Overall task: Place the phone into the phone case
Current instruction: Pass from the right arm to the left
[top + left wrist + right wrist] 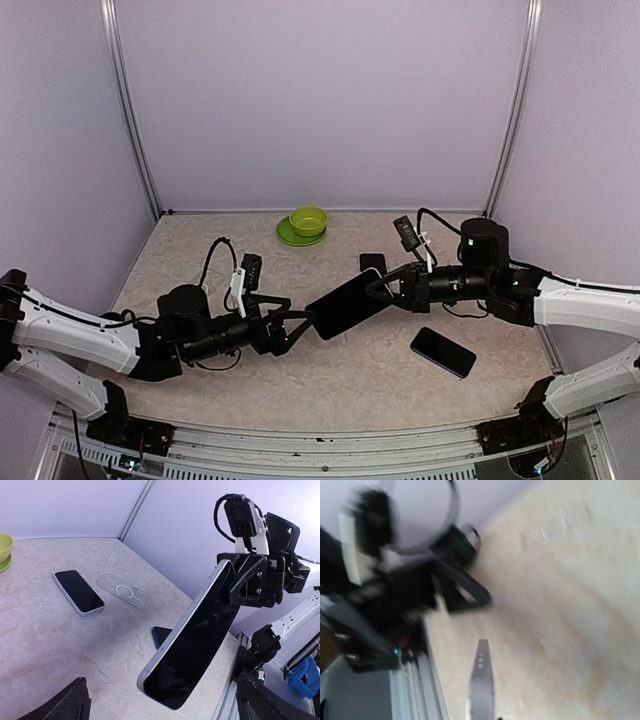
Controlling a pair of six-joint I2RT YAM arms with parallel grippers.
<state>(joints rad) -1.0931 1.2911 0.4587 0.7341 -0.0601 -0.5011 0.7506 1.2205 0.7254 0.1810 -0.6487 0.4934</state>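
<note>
Nearest, at four o'clock from the middle of the table (250,385), lying flat: second phone (443,352), dark, clear of both arms. Next, at nine o'clock, left gripper (300,322) pointing toward three o'clock, fingers (65,705) spread wide on either side of the low end of the phone (345,303), with gaps showing on both sides in the left wrist view. Up in the air over the middle, that phone: tilted, dark screen toward the left wrist camera, low end toward eight o'clock, high end toward two o'clock. Pinched at the high end by the right gripper (378,288), jaws clamped tight on it. Right wrist view too blurred to add much. Farther back, at one o'clock, flat on the table: third phone (372,263), and just beside it without touching, in the left wrist view, a clear case (123,591), empty, with a ring mark on its back. Farthest, at twelve o'clock near the back wall: green bowl (308,219) sitting on a green plate (288,236).
</note>
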